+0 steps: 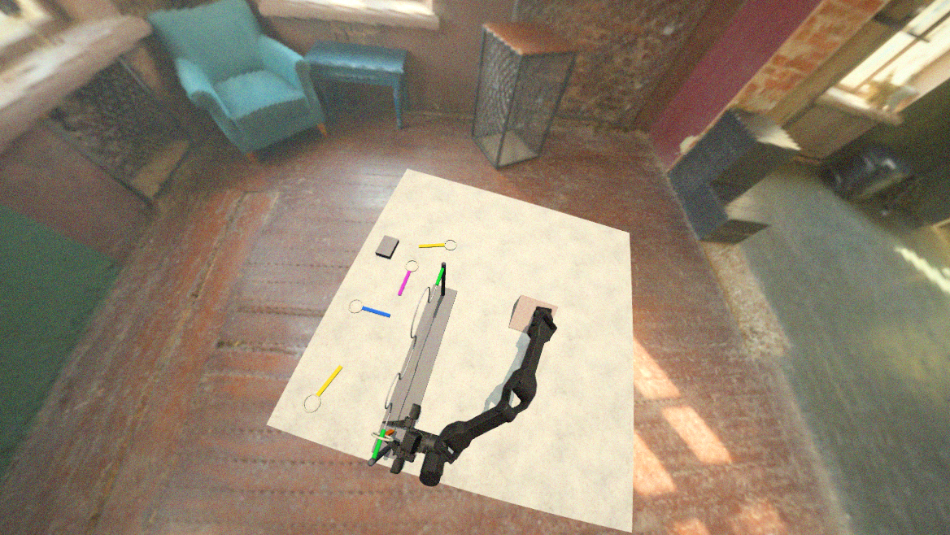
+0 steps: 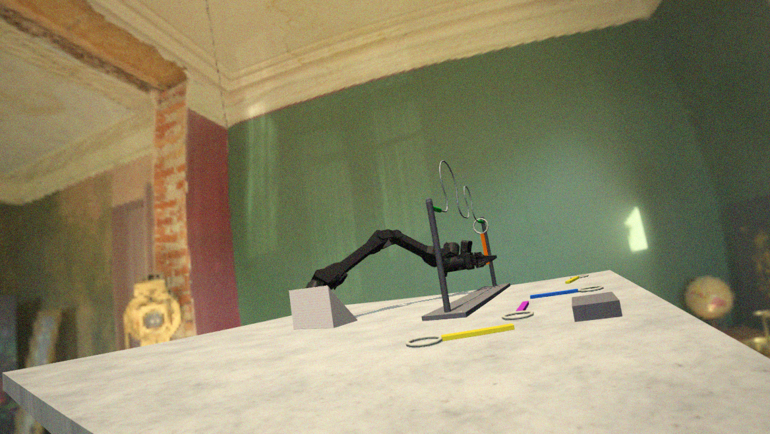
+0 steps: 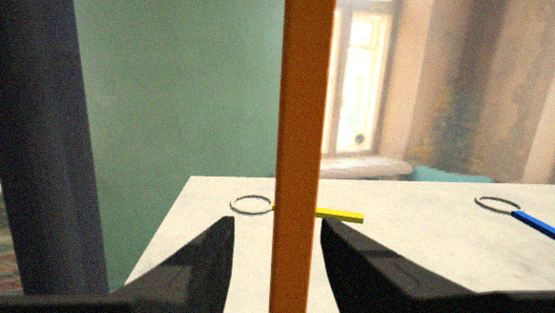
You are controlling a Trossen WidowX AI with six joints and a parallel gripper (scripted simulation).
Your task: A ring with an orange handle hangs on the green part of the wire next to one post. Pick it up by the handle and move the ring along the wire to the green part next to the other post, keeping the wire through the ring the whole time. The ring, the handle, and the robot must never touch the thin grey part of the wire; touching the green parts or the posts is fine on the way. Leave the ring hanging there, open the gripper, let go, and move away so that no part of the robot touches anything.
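The ring (image 1: 372, 435) (image 2: 480, 233) hangs around the green part (image 1: 376, 450) beside the far post (image 2: 492, 272), which also shows in the wrist view (image 3: 52, 143). Its orange handle (image 2: 484, 243) (image 3: 302, 119) points down. My gripper (image 1: 390, 432) (image 2: 491, 259) (image 3: 277, 227) is open, with the handle's lower part between its fingers and a gap on each side in the wrist view. The thin grey wire (image 2: 443, 161) loops toward the other green part (image 1: 439, 276) (image 2: 437, 209) at the other post (image 2: 438, 258). The ring is out of sight in the wrist view.
The posts stand on a long grey base (image 1: 432, 338) (image 2: 469, 304). Beyond it lie yellow (image 1: 329, 381), blue (image 1: 376, 311) (image 2: 554, 293) and magenta (image 1: 404, 283) handled rings and a dark block (image 1: 387, 246) (image 2: 596, 307). A pale wedge block (image 2: 312, 308) stands near my arm's base.
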